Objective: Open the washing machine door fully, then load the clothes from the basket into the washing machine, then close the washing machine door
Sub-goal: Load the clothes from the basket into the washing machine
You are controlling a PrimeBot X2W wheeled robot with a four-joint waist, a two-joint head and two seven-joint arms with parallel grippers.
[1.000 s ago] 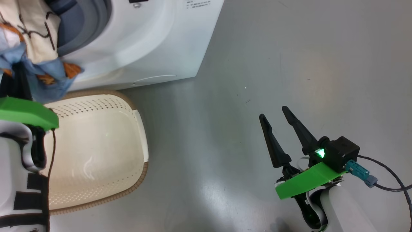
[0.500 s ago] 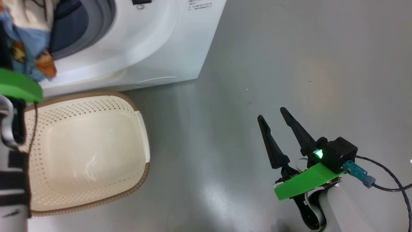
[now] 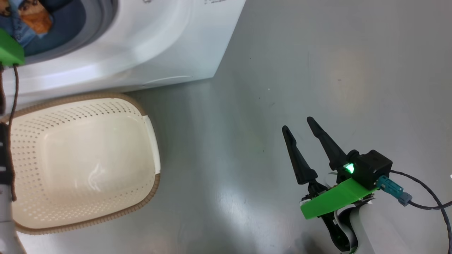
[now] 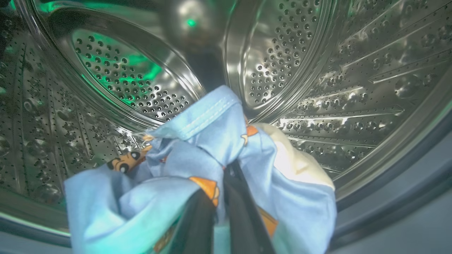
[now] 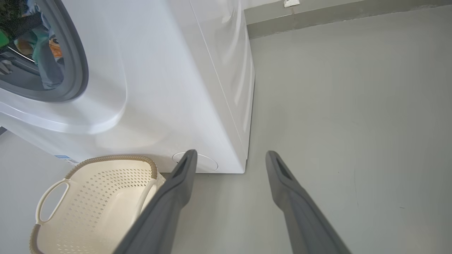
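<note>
My left gripper [image 4: 226,165] is shut on the clothes [image 4: 197,158], a bundle of light blue fabric with orange prints and a cream piece. It holds them inside the steel drum [image 4: 300,53] of the washing machine [image 3: 159,42]. In the head view the clothes [image 3: 28,17] sit in the opening past the grey gasket [image 3: 102,21]. The cream basket [image 3: 148,190] stands on the floor in front of the machine, its bare bottom showing. My right gripper [image 3: 297,124] hangs open over the floor to the right, holding nothing. The washing machine door is out of view.
Grey floor [image 3: 282,70] stretches to the right of the machine. A dark cable [image 3: 423,197] trails from my right wrist. In the right wrist view the machine's side [image 5: 229,70] runs back to a grey skirting [image 5: 335,17], and the basket [image 5: 116,158] is at the lower left.
My left gripper has carried the clothes up from above the basket into the machine's opening. The head camera has shifted slightly. The right arm has stayed still.
</note>
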